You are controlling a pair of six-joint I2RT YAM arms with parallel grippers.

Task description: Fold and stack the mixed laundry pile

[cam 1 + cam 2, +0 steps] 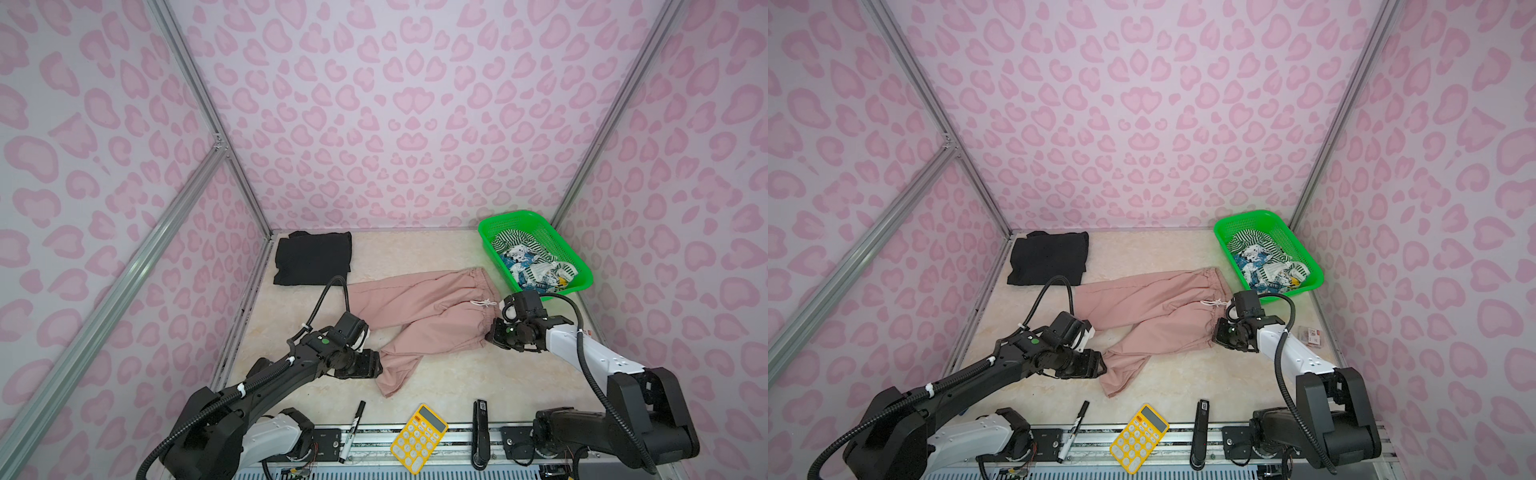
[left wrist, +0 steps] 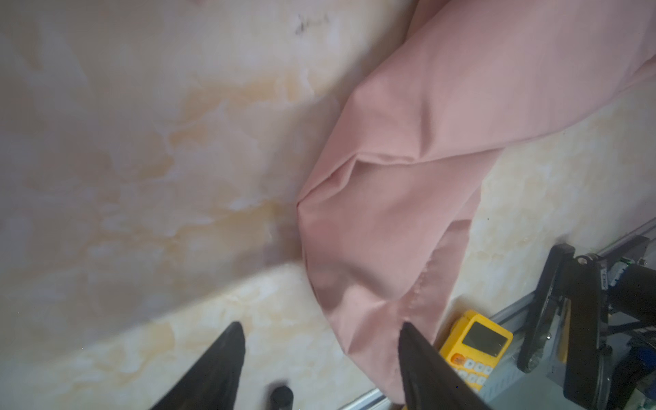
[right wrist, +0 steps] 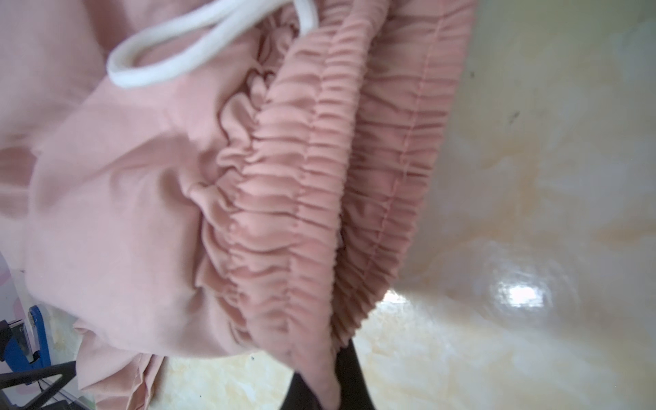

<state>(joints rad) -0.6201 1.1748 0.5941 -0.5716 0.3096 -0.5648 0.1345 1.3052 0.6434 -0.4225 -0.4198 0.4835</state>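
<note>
My right pincer (image 3: 323,385) is clamped tight on the gathered waistband of the pink drawstring pants (image 1: 415,307). In the right wrist view a fold of the elastic band runs down between my two dark fingers (image 3: 349,369). The white cord (image 3: 170,67) loops loosely on the cloth beyond the pinch. In both top views this pincer (image 1: 1219,332) sits at the near corner of the waistband.

My left pincer (image 2: 319,326) stands wide open and holds nothing. It is low over the desk (image 1: 436,245), right at the end of the nearer pant leg. The hem lies partly in the gap between my fingers, up against one fingertip (image 2: 408,332). I cannot tell whether that fingertip touches the cloth.

The pants lie spread on the desk between my two pincers, the legs reaching toward my left one (image 1: 374,365).

Well beyond my left pincer, the black garment (image 1: 311,257) lies folded flat in the far corner. Just beyond my right pincer stands the green basket (image 1: 515,214), with the black-white striped piece (image 1: 511,241) and the blue-white printed piece (image 1: 519,259) heaped inside.

Behind both pincers, at the desk's near edge, lie a marker (image 1: 351,432), a yellow calculator (image 1: 419,438) and a black stapler (image 1: 480,434).
</note>
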